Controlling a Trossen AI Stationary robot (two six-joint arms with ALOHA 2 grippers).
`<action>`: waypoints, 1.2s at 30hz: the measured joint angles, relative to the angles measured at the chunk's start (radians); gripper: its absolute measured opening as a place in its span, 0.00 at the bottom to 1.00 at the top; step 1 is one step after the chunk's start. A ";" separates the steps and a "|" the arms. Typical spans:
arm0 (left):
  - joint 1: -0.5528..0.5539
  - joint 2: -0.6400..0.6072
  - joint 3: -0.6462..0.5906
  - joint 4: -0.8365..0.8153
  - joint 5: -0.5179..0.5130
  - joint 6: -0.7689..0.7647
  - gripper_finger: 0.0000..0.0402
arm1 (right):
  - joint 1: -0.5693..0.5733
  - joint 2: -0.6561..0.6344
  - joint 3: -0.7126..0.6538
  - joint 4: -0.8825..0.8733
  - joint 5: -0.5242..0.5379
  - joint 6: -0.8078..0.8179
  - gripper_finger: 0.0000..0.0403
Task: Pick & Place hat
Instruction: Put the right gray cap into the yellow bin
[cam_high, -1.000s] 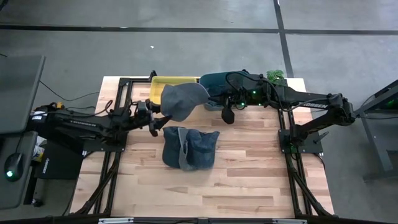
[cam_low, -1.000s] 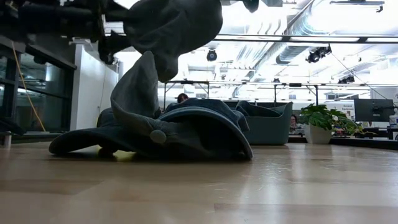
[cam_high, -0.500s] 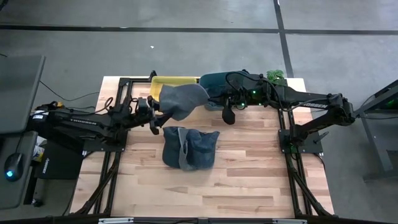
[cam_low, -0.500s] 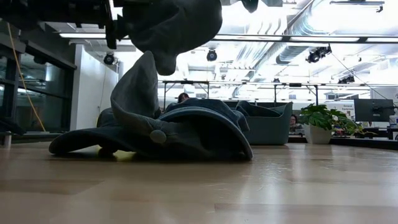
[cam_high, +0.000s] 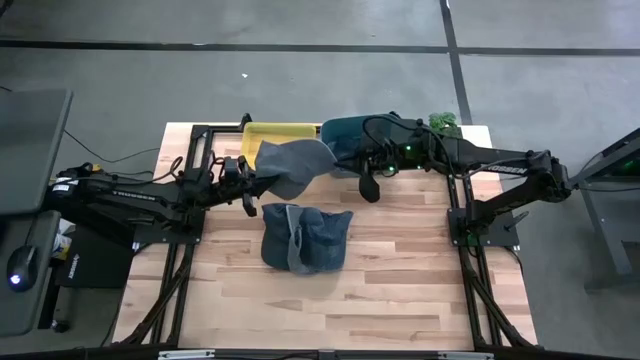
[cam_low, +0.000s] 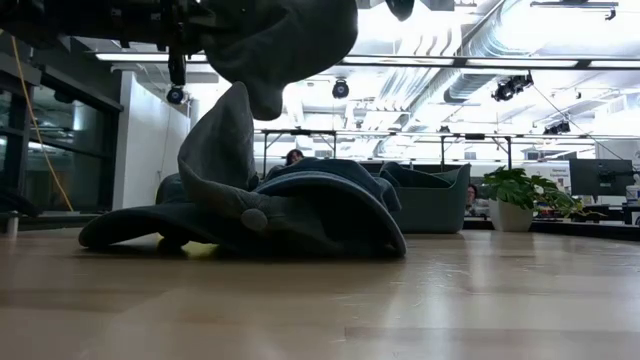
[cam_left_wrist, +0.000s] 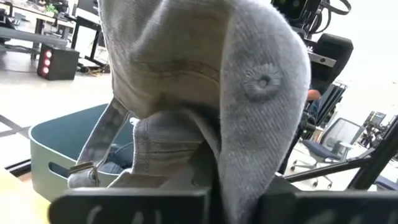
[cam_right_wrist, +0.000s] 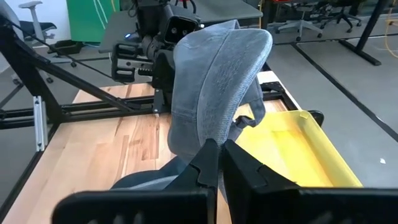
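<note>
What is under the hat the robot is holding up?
Under the raised hat are bare table and the yellow bin's edge. The hat hides part of the bin's inside.

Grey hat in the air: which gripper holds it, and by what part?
Both do. The right gripper is shut on the grey hat at its right edge; the left gripper is shut on its opposite edge, holding it above the table.

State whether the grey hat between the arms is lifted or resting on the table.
Lifted: the grey hat hangs above the table, gripped by both shut grippers.
</note>
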 joint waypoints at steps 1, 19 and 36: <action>0.000 0.000 0.000 0.000 -0.001 -0.001 0.01 | 0.000 0.000 0.000 -0.002 0.000 0.005 0.03; 0.000 -0.003 0.054 -0.042 -0.020 0.038 0.00 | -0.077 -0.153 0.000 -0.142 0.010 0.045 0.35; 0.000 0.117 0.603 -0.896 -0.102 0.527 0.00 | -0.113 -0.296 0.001 -0.414 0.010 0.026 0.36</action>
